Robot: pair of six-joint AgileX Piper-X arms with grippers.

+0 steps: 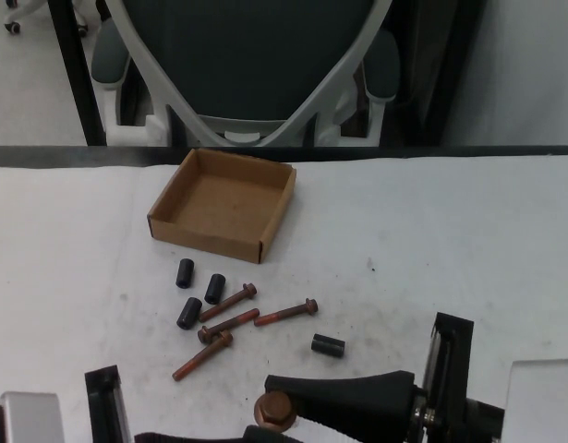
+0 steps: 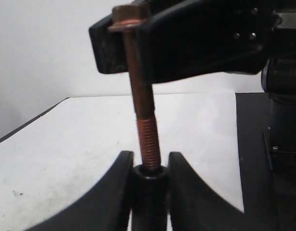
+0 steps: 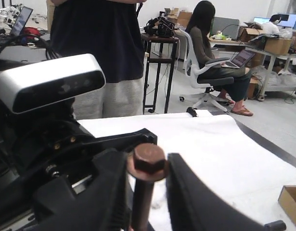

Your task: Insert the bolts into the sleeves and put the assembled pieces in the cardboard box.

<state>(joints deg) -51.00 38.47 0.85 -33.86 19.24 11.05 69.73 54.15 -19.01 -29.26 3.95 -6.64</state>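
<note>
Copper bolt [image 2: 142, 108] upright in right claw [image 3: 147, 169]

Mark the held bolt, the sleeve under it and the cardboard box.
held bolt [image 2: 148, 139], left wrist view, threaded part.
sleeve [image 2: 150, 192], left wrist view, side wall.
cardboard box [image 1: 205, 237], high view, front wall.

Nothing legible turned up: no words, numbers or signs could be read anywhere. The cardboard box [image 1: 205, 237] showed plain brown walls, the held bolt [image 2: 140, 96] was bare coppery metal, and the laptop screens [image 3: 21, 17] in the room behind were too small to make out.
</note>
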